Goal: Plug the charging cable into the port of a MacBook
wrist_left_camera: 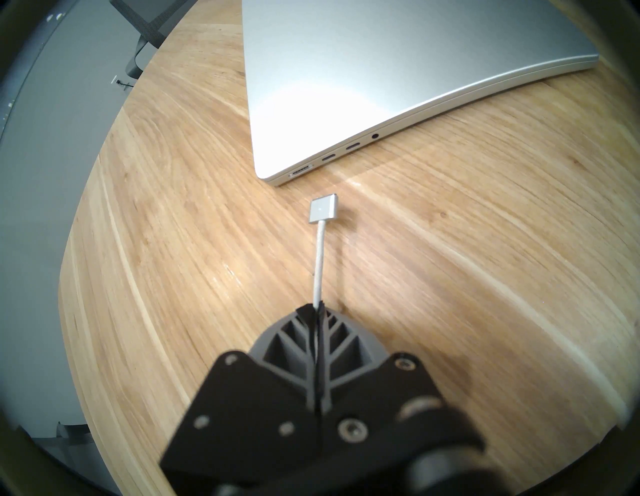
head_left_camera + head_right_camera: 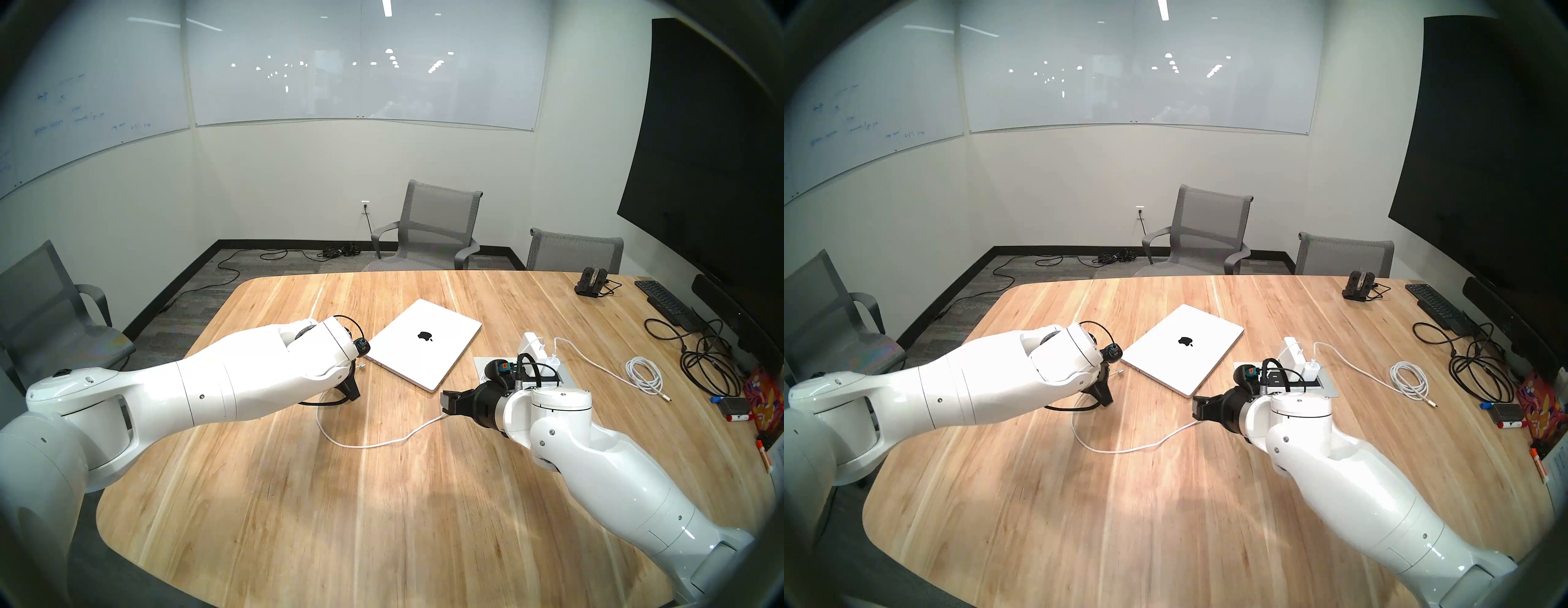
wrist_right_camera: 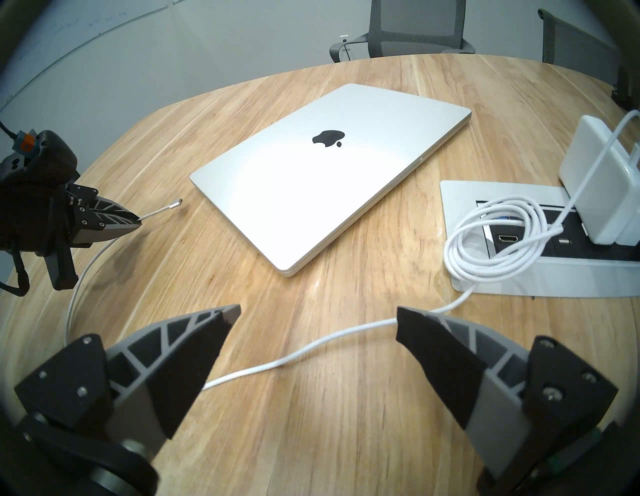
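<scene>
The thin white charging cable (image 1: pixel 319 263) with its small silvery flat plug (image 1: pixel 323 210) is pinched between the closed jaws of the left gripper (image 1: pixel 317 308), a black and grey ribbed two-finger claw; a short stretch of cord is seen standing out past the fingertips, so that the plug is held clear ahead of the jaws and above the light wooden table (image 1: pixel 485 277); the plug is pointed toward the near corner of the thin silver rectangular MacBook (image 1: pixel 398 62), just short of its side edge and not touching it; a row of ports is seen along that edge, the one nearest the corner (image 1: pixel 300 171) lying slightly left of the plug's line in the left wrist view.

Behind the left gripper (image 3: pixel 133 221) the cord is laid in a loose loop on the table, is passed under the right gripper (image 3: pixel 317 322), and is led to a coil (image 3: pixel 491 239) on the grey socket plate (image 3: pixel 460 194), beside the white charger brick (image 3: pixel 602 180).

The right gripper's jaws are held wide apart and nothing is gripped by them; the cord is seen on the table between and below the two fingers; the closed laptop, with the black apple logo (image 3: pixel 328 138) on its lid, is lying flat ahead of them.
</scene>
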`<action>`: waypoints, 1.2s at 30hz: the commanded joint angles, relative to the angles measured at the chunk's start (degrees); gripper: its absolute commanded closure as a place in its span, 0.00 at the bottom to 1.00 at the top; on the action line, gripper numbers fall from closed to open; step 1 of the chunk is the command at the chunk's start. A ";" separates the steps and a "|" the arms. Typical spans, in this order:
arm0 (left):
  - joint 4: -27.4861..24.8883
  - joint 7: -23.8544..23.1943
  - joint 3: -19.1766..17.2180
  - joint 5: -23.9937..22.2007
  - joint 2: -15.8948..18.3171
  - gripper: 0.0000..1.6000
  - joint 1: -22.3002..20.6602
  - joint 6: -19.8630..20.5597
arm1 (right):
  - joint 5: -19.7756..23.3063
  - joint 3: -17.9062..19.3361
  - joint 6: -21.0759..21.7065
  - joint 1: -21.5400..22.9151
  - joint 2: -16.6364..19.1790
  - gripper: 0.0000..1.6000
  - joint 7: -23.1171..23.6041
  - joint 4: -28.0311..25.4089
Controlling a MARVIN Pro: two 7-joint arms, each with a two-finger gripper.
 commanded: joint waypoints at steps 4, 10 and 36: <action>-0.30 0.24 -0.17 -0.05 -0.03 1.00 -1.59 -0.11 | -0.08 0.08 0.03 0.38 -0.06 0.00 0.00 -0.90; -0.30 0.39 0.07 -0.33 -0.01 1.00 -1.76 -0.11 | -0.08 0.08 0.03 0.38 -0.06 0.00 0.00 -0.90; -1.45 2.38 0.55 -1.53 -0.05 1.00 -1.76 -0.11 | -0.08 0.08 0.03 0.38 -0.06 0.00 0.00 -0.90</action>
